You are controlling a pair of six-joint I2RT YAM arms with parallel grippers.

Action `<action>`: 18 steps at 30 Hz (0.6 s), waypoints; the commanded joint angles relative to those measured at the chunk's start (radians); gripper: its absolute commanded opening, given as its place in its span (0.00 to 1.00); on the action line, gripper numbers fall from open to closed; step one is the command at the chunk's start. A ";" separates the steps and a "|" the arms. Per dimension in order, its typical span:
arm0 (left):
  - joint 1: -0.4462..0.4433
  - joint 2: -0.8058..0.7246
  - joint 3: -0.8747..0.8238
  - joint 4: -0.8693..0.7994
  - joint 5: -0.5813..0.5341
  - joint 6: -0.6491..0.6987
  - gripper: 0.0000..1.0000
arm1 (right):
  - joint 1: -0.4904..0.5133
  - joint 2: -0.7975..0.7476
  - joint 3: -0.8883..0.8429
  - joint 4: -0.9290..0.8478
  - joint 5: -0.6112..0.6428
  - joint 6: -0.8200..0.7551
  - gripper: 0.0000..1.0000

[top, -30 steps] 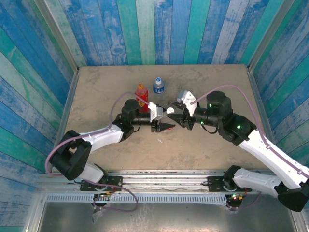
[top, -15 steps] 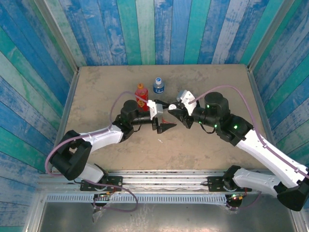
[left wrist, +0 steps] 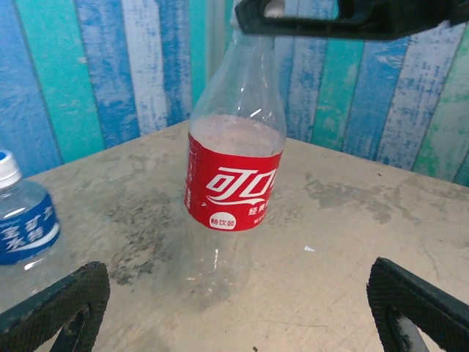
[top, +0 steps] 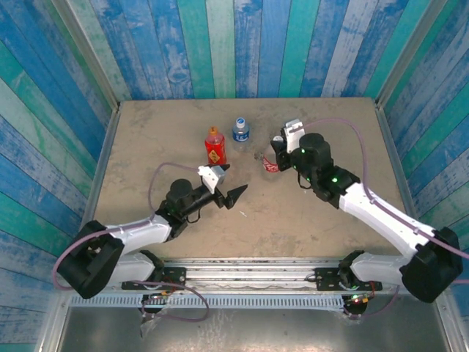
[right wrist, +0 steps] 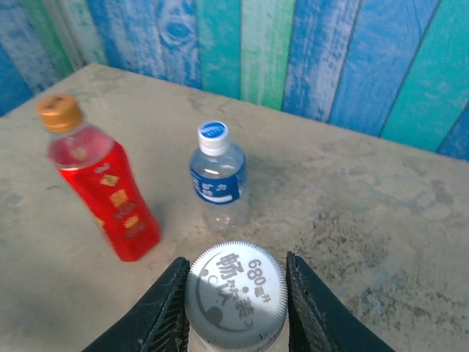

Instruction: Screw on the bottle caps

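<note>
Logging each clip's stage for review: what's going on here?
The right gripper is closed on the white cap, which sits atop the upright cola bottle, apparently to screw it on. The left gripper is open, facing that bottle without touching it. Behind, the red-wrapped bottle wears its orange cap and the blue-label bottle its blue cap, so this looks like the last one.

Top external: high, from the near edge, looking down on the whole table [top: 146, 147].
Left wrist: low, level, near cola bottle [left wrist: 234, 183].
Right wrist: close above its white cap [right wrist: 236, 293].
All three share blue-label bottle [top: 240, 133].
</note>
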 commanded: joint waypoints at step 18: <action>0.001 -0.064 -0.012 -0.065 -0.069 -0.003 0.94 | -0.066 0.149 0.178 -0.091 0.027 0.039 0.53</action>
